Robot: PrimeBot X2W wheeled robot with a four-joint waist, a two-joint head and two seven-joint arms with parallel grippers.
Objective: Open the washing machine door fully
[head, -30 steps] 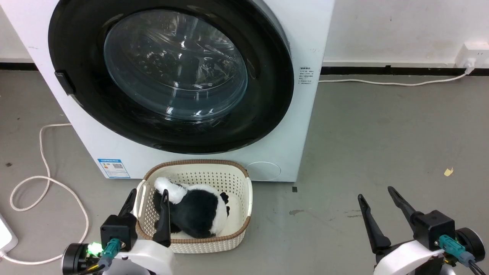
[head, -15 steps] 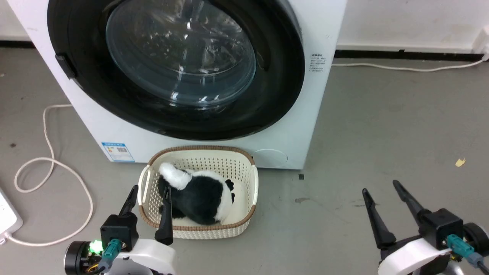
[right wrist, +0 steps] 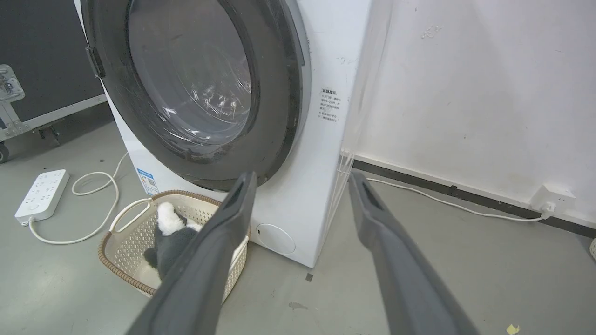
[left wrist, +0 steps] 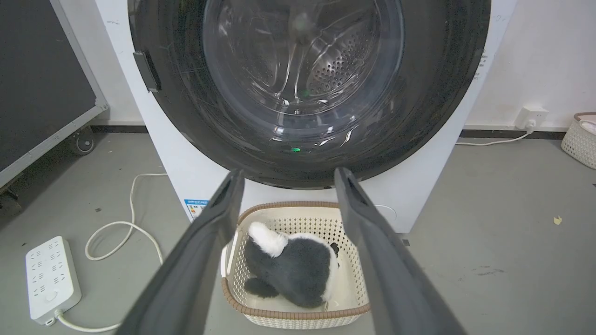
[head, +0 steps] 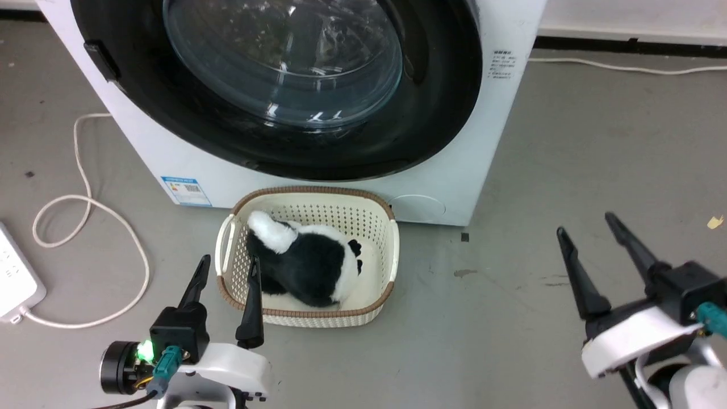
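Fingers of the left end effector (head: 230, 260) stand spread apart with nothing between them, low at the near left of the head view. One tip overlaps the left rim of a cream perforated basket (head: 392, 250); whether it touches cannot be told. The right end effector (head: 585, 223) is likewise open and empty, over bare grey floor (head: 511, 341) well to the right of the basket.

The washing machine (head: 454, 187) stands straight ahead, its back to a white wall (right wrist: 465, 93). The washing machine door (head: 284, 74), a glossy black ring around a bulging glass centre, lies against the front of the machine and covers almost its whole width. A small dark hinge (head: 102, 59) sits on the door's left edge. In the left wrist view the steel drum shows through the glass.

The basket sits on the floor just in front of the machine, below the door's lower edge, and holds a black and white plush toy (head: 309, 267). A blue label (head: 186, 190) is stuck low on the machine's front, left of the basket. Further left, a white cord (head: 113, 227) loops across the floor to a white power strip (head: 14, 278).
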